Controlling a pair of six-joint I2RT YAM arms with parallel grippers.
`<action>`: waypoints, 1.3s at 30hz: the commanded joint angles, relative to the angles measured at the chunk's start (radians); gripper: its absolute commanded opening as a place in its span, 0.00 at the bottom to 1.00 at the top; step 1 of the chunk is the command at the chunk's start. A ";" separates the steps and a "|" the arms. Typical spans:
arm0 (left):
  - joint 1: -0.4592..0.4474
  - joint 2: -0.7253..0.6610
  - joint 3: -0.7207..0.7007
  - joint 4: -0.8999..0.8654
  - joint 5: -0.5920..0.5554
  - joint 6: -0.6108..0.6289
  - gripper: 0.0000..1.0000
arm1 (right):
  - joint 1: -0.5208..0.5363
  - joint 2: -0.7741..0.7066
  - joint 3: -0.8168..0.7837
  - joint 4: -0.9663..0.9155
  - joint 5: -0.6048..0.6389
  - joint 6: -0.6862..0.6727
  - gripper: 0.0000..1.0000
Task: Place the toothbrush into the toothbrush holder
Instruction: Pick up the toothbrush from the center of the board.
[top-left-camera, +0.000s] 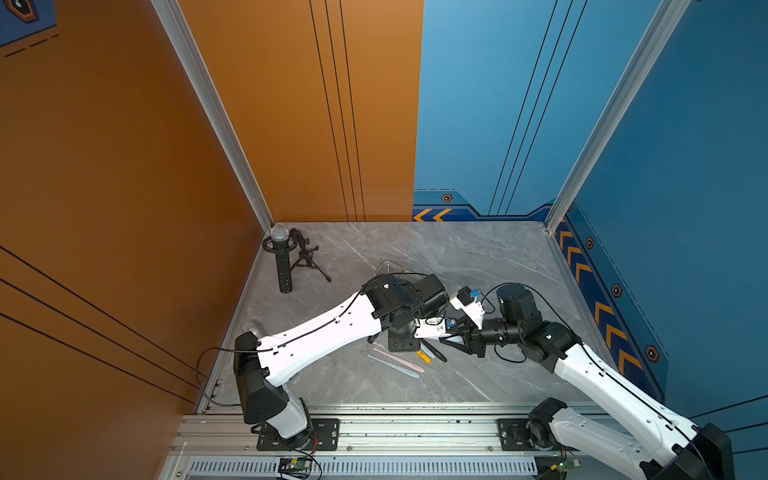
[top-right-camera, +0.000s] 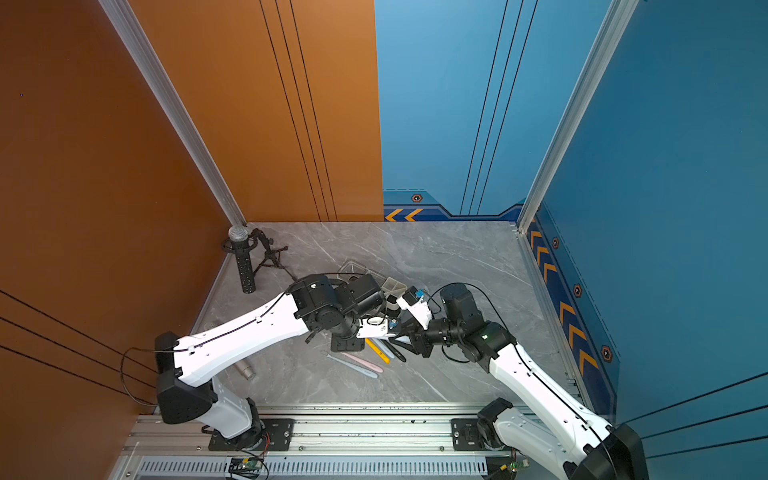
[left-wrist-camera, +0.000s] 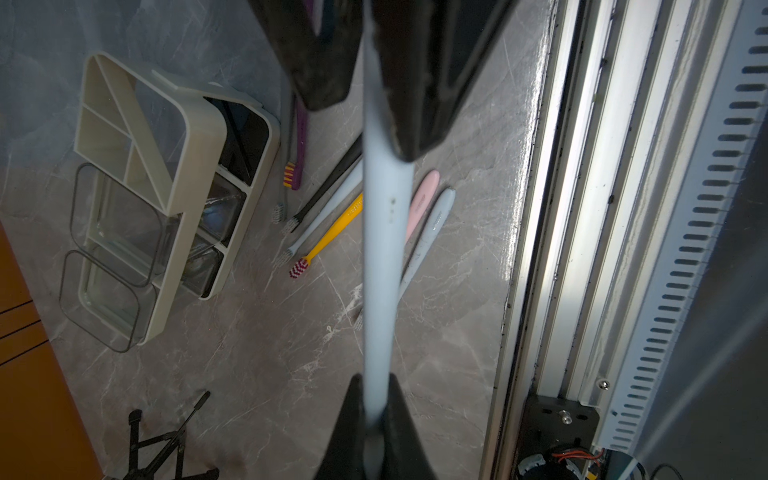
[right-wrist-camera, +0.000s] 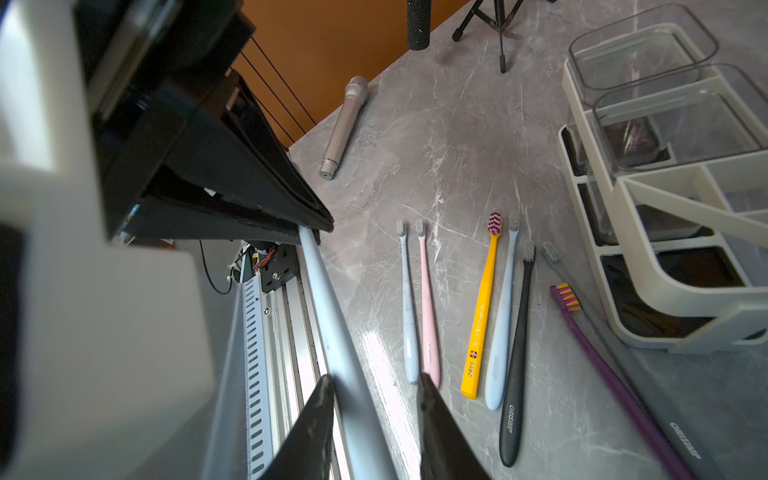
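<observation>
A pale blue toothbrush (left-wrist-camera: 384, 249) hangs in the air over the table, near its front rail. My left gripper (left-wrist-camera: 374, 378) is shut on one end of it. In the right wrist view the same toothbrush (right-wrist-camera: 332, 332) runs from the left gripper (right-wrist-camera: 318, 228) down between the fingers of my right gripper (right-wrist-camera: 376, 378). It rests against one finger and a gap shows at the other, so the right jaws stand open around the handle. The white toothbrush holder (left-wrist-camera: 199, 137) with two clear cups stands on the table beyond, also seen in the right wrist view (right-wrist-camera: 665, 291).
Several toothbrushes lie side by side between the holder and the rail, among them yellow (right-wrist-camera: 482, 311), pink (right-wrist-camera: 428, 311), black (right-wrist-camera: 517, 353) and purple (right-wrist-camera: 602, 365). A silver microphone (right-wrist-camera: 347, 124) lies near the orange wall. A black microphone stand (top-left-camera: 286, 257) stands in the back left corner.
</observation>
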 joint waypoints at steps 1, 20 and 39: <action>0.006 0.006 0.041 0.027 0.059 0.022 0.00 | 0.005 0.010 0.023 0.010 -0.019 -0.002 0.29; 0.033 0.012 0.029 0.073 0.030 0.014 0.00 | 0.009 0.035 0.032 0.018 -0.063 0.018 0.00; 0.069 -0.039 -0.019 0.186 -0.005 -0.086 0.51 | -0.010 -0.003 0.035 0.012 0.082 0.054 0.00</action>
